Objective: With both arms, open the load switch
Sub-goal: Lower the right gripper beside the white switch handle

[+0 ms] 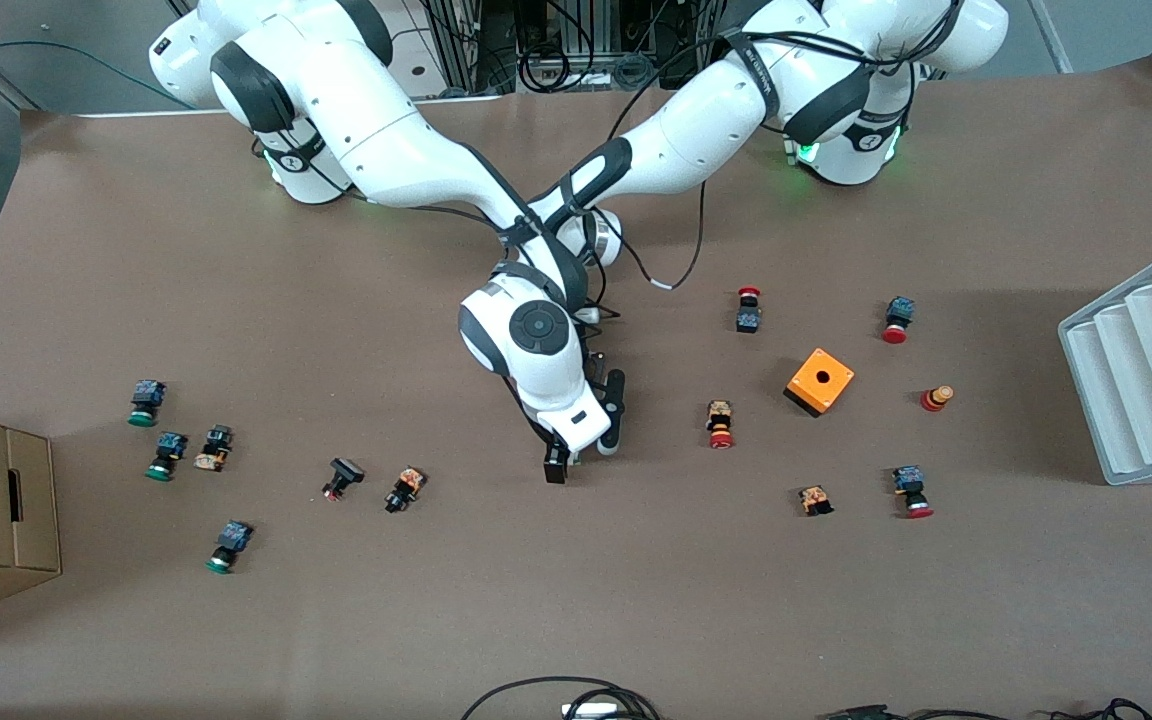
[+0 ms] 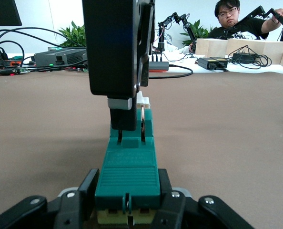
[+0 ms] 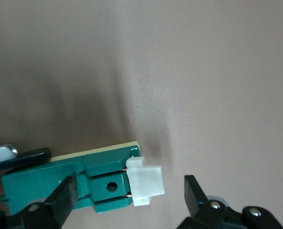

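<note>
While left claw point(image 2: 127, 200) clamps load switch point(image 2: 127, 167) above table, white end lies between right claw point(image 3: 132, 200) wide-open fingers

we see the load switch point(image 2: 127, 171) in the air above the table point(image 1: 576, 620) near its middle, held at one end by the left gripper point(image 2: 127, 210), while the right gripper point(image 3: 127, 195) straddles its other end from above, where the clip point(image 3: 145, 185) sits.
</note>
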`<state>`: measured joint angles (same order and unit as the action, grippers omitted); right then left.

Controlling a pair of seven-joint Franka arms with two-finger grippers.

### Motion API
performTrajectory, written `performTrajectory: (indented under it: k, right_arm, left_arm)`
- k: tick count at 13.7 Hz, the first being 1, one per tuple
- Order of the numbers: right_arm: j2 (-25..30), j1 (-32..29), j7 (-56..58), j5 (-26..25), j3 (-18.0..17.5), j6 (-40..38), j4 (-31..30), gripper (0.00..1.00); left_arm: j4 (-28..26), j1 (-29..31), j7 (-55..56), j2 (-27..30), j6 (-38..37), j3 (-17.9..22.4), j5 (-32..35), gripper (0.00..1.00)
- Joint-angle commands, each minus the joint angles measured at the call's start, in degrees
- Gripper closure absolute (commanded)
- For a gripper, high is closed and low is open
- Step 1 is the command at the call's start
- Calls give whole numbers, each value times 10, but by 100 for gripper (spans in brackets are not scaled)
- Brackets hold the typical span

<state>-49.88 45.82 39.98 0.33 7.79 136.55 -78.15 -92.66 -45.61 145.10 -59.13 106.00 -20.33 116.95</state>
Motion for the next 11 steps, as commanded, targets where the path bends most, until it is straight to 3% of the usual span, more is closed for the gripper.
performTrajectory:
  k: [1,11]
  right_arm:
    - [-7,-3,13,15,-1,-4,9,0]
    - [-11,6,11,15,-1,-4,9,1]
  left_arm:
    - [13,-9,0,-14,-9,6,5,44]
    - [14,-8,-1,-13,-9,6,5,43]
